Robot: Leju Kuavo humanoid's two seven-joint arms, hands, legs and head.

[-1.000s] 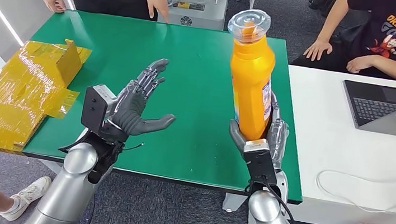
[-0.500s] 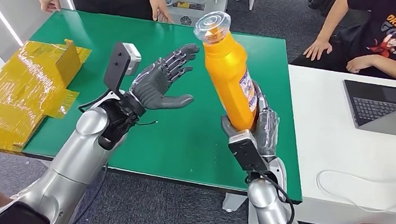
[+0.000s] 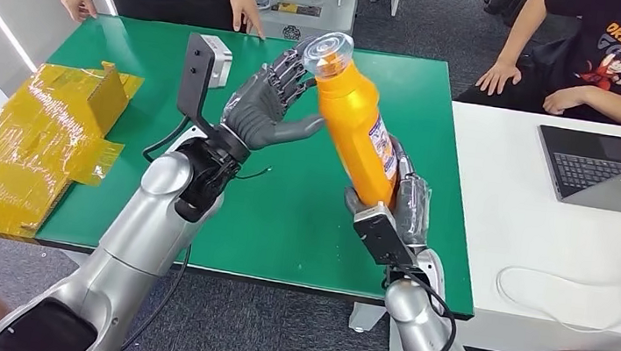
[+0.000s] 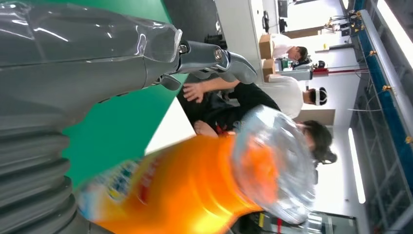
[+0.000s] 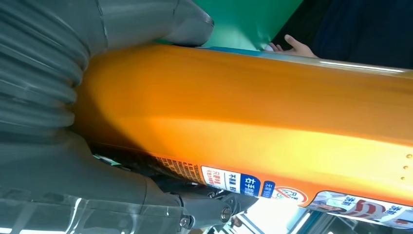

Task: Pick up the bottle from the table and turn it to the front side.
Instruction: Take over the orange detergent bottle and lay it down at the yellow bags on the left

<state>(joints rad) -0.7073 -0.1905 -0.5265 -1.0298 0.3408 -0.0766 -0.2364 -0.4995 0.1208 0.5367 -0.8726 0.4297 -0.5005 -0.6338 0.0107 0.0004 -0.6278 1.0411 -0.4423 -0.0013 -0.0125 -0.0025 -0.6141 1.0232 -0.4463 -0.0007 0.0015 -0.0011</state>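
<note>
Your left hand [image 3: 266,104] has risen and closed in over the last second; now its fingers are spread, empty, thumb just touching the bottle [image 3: 356,128] near its shoulder. The bottle has tipped leftward toward it, base gripped in your right hand [image 3: 396,207], above the green table [image 3: 284,225]. That looks like a handover or regrasp for turning. A person's hand [image 3: 246,11] rests at the far edge; the middle is open.

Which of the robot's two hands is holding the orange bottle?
The right hand grips the bottle at its base; the left hand is spread open beside its cap.
</note>
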